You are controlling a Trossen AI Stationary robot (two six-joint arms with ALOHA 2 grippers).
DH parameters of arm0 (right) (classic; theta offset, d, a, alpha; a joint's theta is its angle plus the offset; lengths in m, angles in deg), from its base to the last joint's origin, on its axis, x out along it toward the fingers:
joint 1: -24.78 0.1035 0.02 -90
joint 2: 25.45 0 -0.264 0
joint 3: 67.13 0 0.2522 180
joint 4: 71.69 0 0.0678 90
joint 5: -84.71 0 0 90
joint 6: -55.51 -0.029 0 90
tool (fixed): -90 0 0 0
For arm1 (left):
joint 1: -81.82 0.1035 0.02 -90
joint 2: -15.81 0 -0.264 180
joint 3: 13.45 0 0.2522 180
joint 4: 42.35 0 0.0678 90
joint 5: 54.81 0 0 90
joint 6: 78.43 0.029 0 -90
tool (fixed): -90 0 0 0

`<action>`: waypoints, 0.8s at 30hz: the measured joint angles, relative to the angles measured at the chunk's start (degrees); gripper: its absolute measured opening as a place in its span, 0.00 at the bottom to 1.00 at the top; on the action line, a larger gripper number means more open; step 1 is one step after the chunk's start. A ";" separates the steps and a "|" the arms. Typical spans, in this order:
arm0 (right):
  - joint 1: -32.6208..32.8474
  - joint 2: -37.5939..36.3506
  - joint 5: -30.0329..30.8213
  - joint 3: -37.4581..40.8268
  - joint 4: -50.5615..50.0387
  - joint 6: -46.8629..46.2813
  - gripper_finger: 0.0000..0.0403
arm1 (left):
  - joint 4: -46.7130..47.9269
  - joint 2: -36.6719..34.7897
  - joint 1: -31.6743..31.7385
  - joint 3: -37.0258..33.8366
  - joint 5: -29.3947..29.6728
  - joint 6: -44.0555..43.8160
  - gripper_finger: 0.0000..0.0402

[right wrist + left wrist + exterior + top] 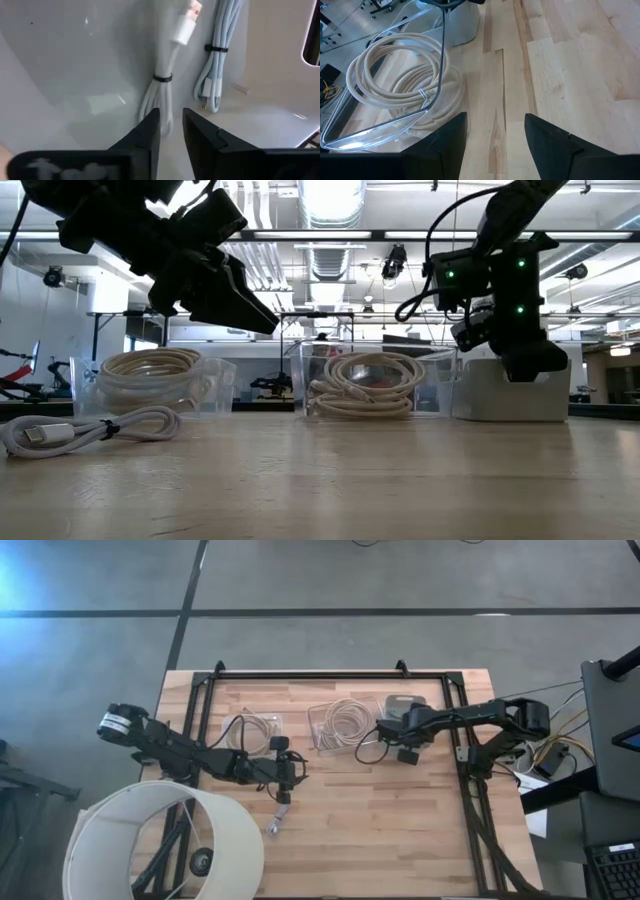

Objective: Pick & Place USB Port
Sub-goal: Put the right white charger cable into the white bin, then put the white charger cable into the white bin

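I see left gripper (283,772) open, centre-left of high view | right gripper (171,131) over grey bin (402,705), fingers slightly parted around bundled cable (162,95) | loose USB cable (277,818) lower centre-left on table (400,830)

Left hand (495,135) half open mid-table; right hand (171,127) seemingly barely parted.

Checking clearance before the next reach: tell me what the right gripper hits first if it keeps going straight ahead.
Probably the tied white cable bundle lying just beyond the right gripper, inside the white bin; depth is hard to judge.
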 joint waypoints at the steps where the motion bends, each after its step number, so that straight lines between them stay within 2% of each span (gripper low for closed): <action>1: 0.00 -0.22 0.00 0.00 -0.06 0.00 0.21 | 0.00 -0.02 0.00 0.00 0.00 0.00 0.50; 10: 0.02 -3.73 -0.21 -0.01 -0.09 -0.28 0.32 | 0.09 -0.02 0.00 0.00 0.00 -0.58 0.50; 17: 0.02 -9.12 -0.36 -0.02 -0.14 -0.55 0.33 | 1.03 -0.02 0.00 0.02 -1.48 -10.60 0.50; 20: 0.02 -12.13 -0.41 -0.02 -0.15 -1.90 0.32 | 6.54 -0.02 -0.02 0.88 -2.68 -16.02 0.50; 24: 0.13 -16.35 -0.93 -0.98 -0.08 -4.46 0.30 | 19.96 -0.02 0.00 4.46 -4.84 -24.19 0.50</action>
